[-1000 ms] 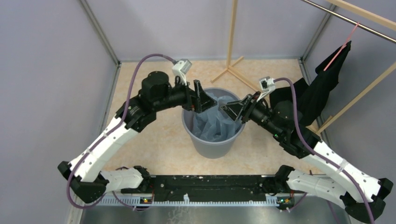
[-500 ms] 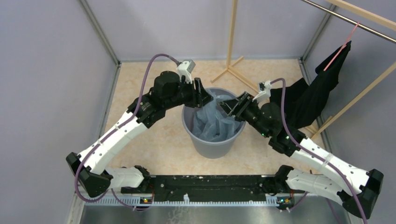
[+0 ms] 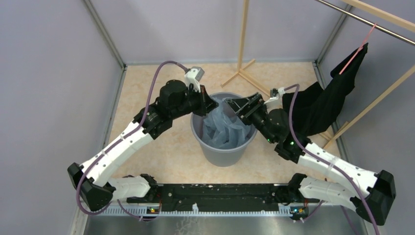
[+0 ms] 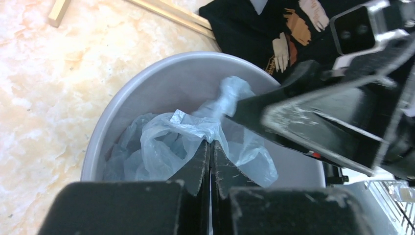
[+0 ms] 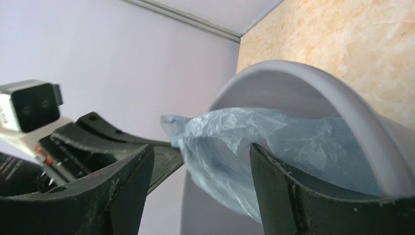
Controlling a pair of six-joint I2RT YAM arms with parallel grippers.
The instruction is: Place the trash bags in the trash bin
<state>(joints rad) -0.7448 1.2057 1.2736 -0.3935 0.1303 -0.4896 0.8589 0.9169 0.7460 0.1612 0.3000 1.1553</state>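
The grey trash bin (image 3: 215,152) stands mid-table with the light-blue trash bag (image 3: 222,131) crumpled inside it. My left gripper (image 3: 214,104) is over the bin's far-left rim. In the left wrist view its jaws (image 4: 210,143) are shut, pinching a raised fold of the trash bag (image 4: 166,142) above the bin (image 4: 132,88). My right gripper (image 3: 241,105) is over the far-right rim. In the right wrist view it (image 5: 200,156) is open, with bag film (image 5: 230,137) hanging loose between the fingers, above the bin's rim (image 5: 318,90).
A black garment (image 3: 325,100) hangs from a wooden rack at the right, close behind my right arm; it also shows beyond the bin (image 4: 249,29). A wooden stand (image 3: 242,63) rises at the back. Purple walls enclose the table.
My left gripper went from wide open to shut on a fold of the bag. My right gripper opened wider. The right gripper shifted toward the bin's far side.
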